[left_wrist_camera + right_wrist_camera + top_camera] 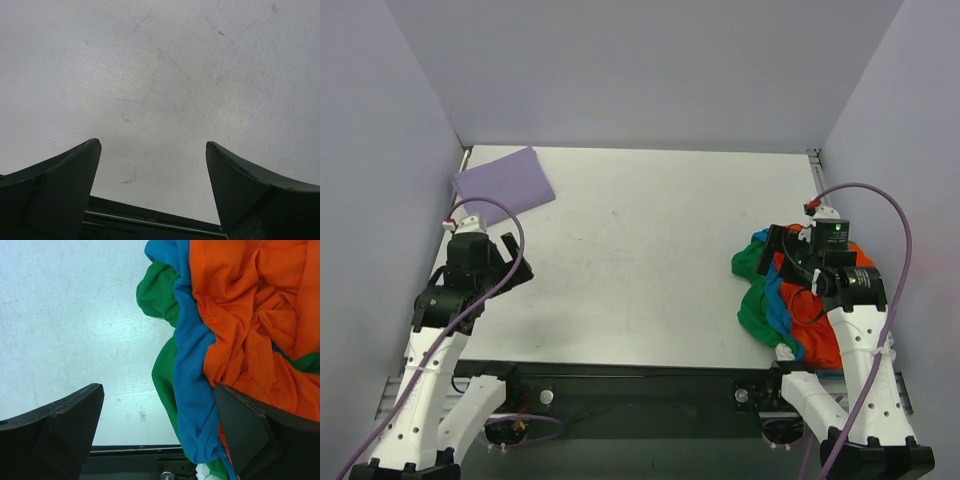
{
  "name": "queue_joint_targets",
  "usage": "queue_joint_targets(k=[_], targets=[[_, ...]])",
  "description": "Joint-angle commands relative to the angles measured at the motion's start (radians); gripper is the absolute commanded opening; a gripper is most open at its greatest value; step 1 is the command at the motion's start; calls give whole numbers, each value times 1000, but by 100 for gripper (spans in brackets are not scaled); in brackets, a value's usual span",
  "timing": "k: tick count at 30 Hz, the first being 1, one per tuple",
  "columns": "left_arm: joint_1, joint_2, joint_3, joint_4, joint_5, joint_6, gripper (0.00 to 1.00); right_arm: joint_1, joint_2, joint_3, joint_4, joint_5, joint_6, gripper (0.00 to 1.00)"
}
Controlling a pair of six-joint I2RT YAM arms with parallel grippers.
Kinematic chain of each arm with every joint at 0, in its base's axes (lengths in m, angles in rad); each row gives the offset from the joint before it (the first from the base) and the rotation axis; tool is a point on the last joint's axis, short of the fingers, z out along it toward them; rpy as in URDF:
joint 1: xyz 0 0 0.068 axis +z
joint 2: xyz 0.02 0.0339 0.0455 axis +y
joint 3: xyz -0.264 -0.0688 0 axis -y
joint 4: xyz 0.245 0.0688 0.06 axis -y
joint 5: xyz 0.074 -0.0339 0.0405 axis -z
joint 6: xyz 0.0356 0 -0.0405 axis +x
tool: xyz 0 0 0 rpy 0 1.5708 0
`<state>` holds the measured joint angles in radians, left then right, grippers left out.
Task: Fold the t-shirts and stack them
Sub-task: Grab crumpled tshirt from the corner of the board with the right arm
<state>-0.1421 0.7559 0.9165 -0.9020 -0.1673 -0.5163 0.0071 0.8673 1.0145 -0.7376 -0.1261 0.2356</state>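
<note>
Three crumpled t-shirts (orange-red (250,315), blue (192,365), green (157,295)) were heaped by the right gripper (157,387), jaws spread; the lavender t-shirt (504,181) was laid folded beyond the left gripper (152,144), likewise spread.

A pale grey-white table (640,250) is lying flat and filling the middle of the overhead view, its surface showing faint scuffs and fine scratches in the close views. Plain lavender-grey walls (640,70) are standing along its far, left and right sides, boxing it in. A black rail (640,382) is running along the table's near edge
</note>
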Motion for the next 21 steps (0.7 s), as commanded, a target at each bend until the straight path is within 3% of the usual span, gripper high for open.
queue_joint_targets(k=[1, 14, 21], targets=[[4, -13, 76, -67, 0, -5, 97, -6, -17, 1, -51, 14, 10, 99], [4, 2, 78, -18, 86, -45, 97, -62, 76, 27, -88, 114, 59, 98], [4, 75, 44, 109, 112, -34, 97, -176, 216, 41, -2, 42, 67, 84]])
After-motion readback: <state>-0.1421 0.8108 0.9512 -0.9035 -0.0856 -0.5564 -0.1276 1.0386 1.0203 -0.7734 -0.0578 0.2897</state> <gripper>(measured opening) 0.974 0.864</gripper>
